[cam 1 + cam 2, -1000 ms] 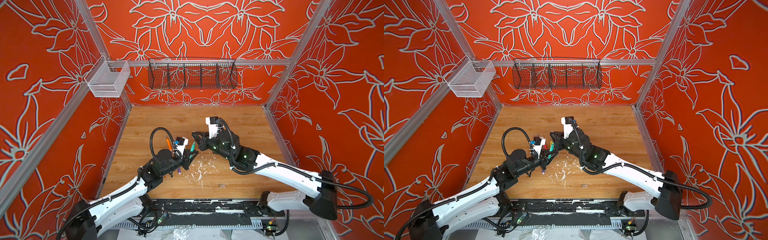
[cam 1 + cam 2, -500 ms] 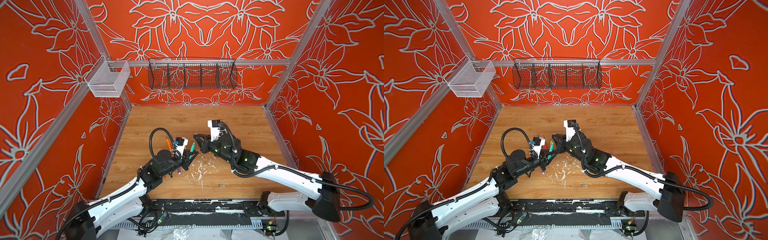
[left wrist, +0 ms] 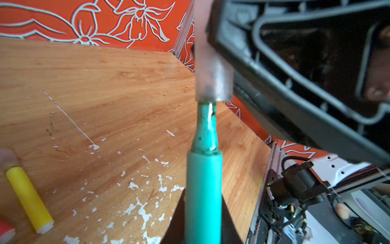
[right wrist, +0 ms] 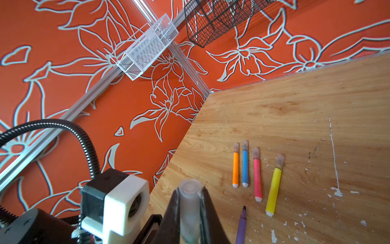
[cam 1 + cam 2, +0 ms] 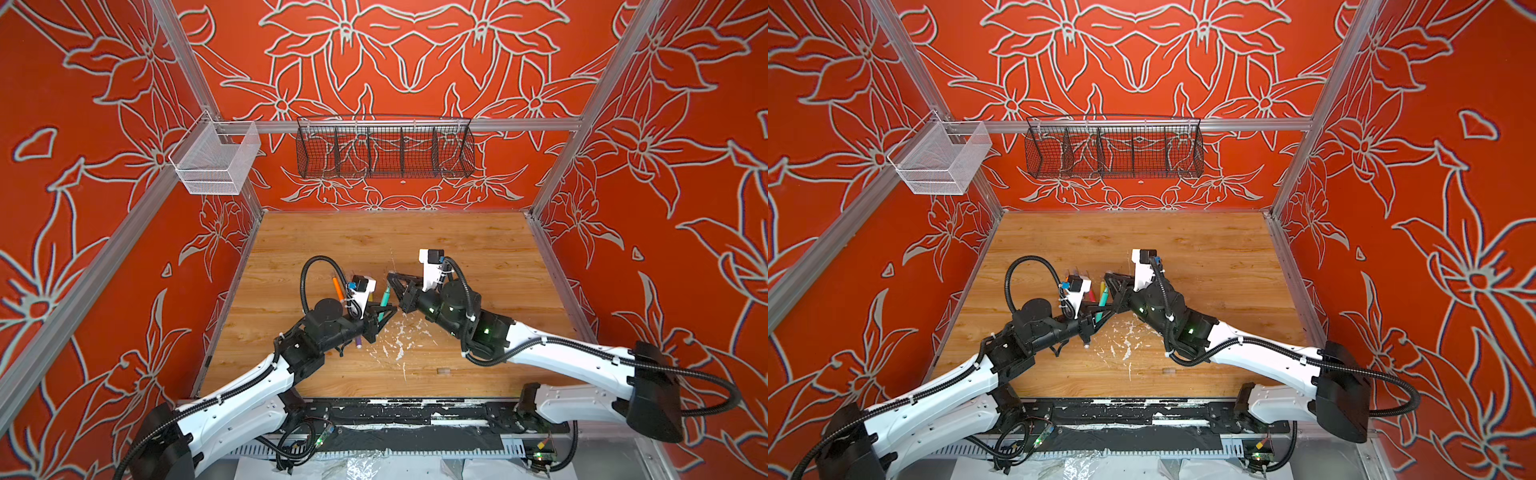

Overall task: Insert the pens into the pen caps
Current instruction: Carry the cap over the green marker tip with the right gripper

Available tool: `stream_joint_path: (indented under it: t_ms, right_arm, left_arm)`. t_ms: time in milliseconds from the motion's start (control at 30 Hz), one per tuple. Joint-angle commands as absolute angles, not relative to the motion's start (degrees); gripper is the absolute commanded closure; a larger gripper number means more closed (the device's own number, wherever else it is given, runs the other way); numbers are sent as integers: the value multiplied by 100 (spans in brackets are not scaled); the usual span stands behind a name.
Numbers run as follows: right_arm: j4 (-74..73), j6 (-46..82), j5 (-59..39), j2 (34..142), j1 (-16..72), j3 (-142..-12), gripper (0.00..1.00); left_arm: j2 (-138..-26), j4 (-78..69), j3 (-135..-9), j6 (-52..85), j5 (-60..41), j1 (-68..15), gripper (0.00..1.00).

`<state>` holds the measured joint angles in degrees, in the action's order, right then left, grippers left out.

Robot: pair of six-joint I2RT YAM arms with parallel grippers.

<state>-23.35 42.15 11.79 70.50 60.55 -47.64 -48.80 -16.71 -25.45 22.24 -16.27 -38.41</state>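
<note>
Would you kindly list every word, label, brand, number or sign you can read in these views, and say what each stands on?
None: no word, number, brand or sign can be read in any view.
The green pen, the clear cap and the yellow pen show plain surfaces with no print.
The walls bear only a flower pattern, no lettering.

My count: six pens (image 5: 337,289), five caps (image 4: 280,161).
One green pen (image 3: 203,190) in my left gripper (image 3: 202,224); one cap (image 4: 189,213) in my right gripper (image 4: 190,194). Beyond it lie four capped: orange (image 4: 235,169), blue (image 4: 245,169), pink (image 4: 257,177), yellow (image 4: 274,190). One bare purple pen (image 4: 241,228) lies nearest.
</note>
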Motion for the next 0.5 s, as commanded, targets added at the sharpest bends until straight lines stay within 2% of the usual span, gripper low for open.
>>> stream_joint_path:
  t_ms: [0, 267, 467]
  right_arm:
    - [-2527, 4342, 1018, 7076, 6495, -4542, 100]
    - [-2316, 4334, 1426, 7143, 6605, -4450, 100]
    - [-1971, 4375, 1549, 7234, 6607, -4606, 100]
  left_arm:
    - [-4844, -2153, -2499, 2658, -1766, -3540, 100]
    - [-4635, -2495, -2330, 2667, -2150, -3490, 100]
    - [-4433, -2581, -2163, 2564, -1975, -3489, 100]
